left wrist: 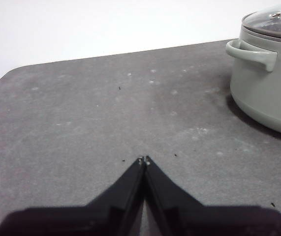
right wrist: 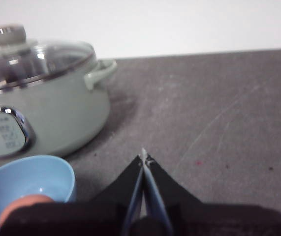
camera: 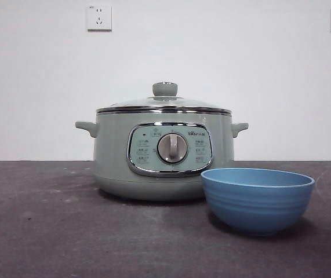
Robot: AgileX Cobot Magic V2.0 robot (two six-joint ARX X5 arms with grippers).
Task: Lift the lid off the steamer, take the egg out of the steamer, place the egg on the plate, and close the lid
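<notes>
On the grey table (camera: pixel 37 231) the glass lid (camera: pixel 164 103) sits on the steamer (camera: pixel 162 156), blue bowl (camera: pixel 258 200) just beside; left gripper (left wrist: pixel 143 159) and right gripper (right wrist: pixel 143 156) pressed together, idle; the small knob (camera: pixel 164 89) risks slipping if pinched off-centre.

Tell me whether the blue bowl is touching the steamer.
Apart. The right wrist view shows dark table between the blue bowl and the steamer.

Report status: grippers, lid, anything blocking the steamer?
Left gripper and right gripper shut, empty, over the table. Lid on steamer. Plate beside it; an orange-brown thing inside.
</notes>
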